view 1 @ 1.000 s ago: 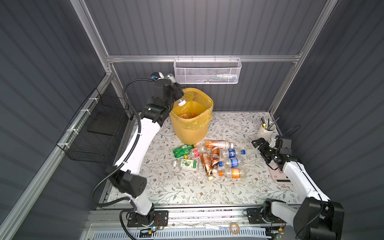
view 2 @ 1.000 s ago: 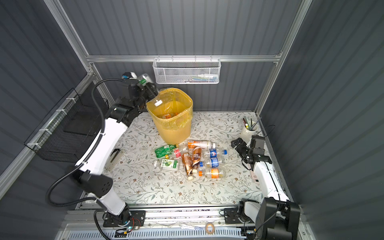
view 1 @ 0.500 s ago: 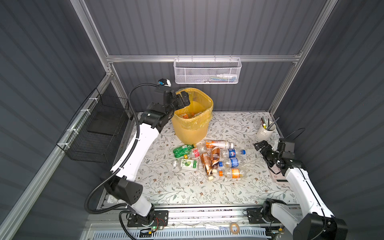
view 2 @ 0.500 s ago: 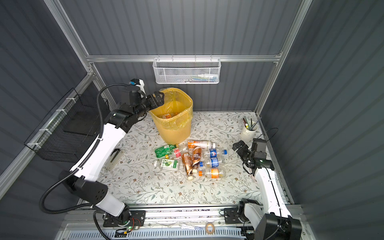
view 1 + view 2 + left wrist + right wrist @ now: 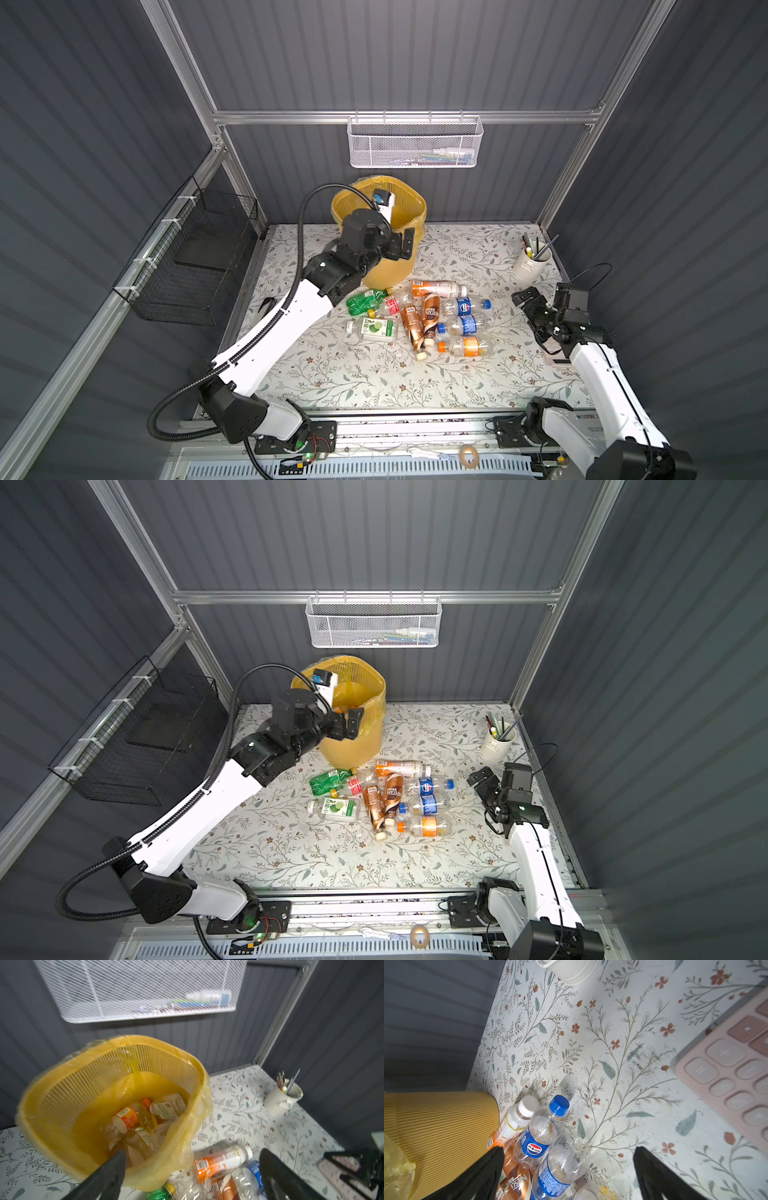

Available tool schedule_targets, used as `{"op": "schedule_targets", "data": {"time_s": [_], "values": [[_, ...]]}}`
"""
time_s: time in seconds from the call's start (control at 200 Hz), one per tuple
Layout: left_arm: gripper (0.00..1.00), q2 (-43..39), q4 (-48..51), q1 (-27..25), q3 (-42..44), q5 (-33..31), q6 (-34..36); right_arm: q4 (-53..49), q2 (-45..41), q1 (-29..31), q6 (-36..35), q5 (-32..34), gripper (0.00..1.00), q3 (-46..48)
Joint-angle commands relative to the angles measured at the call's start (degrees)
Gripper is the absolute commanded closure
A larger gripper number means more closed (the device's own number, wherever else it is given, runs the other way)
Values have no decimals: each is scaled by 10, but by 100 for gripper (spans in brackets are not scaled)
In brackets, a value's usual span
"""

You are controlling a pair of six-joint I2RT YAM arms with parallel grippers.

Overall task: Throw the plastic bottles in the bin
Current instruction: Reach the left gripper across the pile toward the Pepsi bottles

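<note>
The bin (image 5: 388,272) stood at the back of the flowery table (image 5: 374,382). It was a tall yellow tub with thin ribbed sides and a rounded square rim, lined with a crinkly, clear yellowish bag. The left gripper (image 5: 193,1155) hung over the bin's near rim with its black jaws spread wide and nothing in them. The right gripper (image 5: 569,1150) was low over the table beside the heap of bottles, its jaws spread wide too, holding nothing.

A white mesh basket (image 5: 415,143) hung on the back wall above the bin. A black wire basket (image 5: 195,266) hung on the left wall.

Some plastic bottles (image 5: 430,318) lay on their sides in a heap just in front of the bin, touching each other. More lay down inside the bin, among them an orange-label bottle (image 5: 126,1118).

In the heap, the Pepsi bottle (image 5: 535,1142) was clear and bumpy, with a blue cap and a blue label showing the round red, white and blue Pepsi sign. Next to it a brown bottle (image 5: 515,1182) showed the letters "NESCA". A green bottle (image 5: 365,300) lay nearest the bin. A white-cap bottle (image 5: 436,287) wore an orange label.

A white cup (image 5: 532,264) of pens stood near the back right corner. A pink calculator (image 5: 737,1068) with soft rounded keys lay by the right arm, and its plus key could be read.
</note>
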State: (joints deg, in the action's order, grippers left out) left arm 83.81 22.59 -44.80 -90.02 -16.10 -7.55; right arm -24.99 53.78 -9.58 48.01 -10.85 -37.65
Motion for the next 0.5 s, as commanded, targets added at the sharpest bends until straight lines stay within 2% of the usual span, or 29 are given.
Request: {"op": "schedule_targets", "data": {"time_s": [0.0,0.095,0.22,0.31,0.43,0.45,0.495], "values": [[0,38,35,-63,1,-11,78,-13,-9,1,-8,27,1,4],[1,91,62,-109,-18,-1,115,-2,-5,-6,-25,25,1,10],[1,176,129,-155,-72,-14,177,49,15,-29,-69,-47,1,27],[1,223,152,-187,-99,-19,212,44,36,-41,-95,-65,1,23],[1,266,141,-220,-111,20,242,53,53,-56,-102,-79,1,26],[1,272,139,-224,-112,29,247,57,54,-58,-101,-101,1,29],[1,290,143,-229,-119,46,261,65,53,-62,-99,-108,1,34]]}}
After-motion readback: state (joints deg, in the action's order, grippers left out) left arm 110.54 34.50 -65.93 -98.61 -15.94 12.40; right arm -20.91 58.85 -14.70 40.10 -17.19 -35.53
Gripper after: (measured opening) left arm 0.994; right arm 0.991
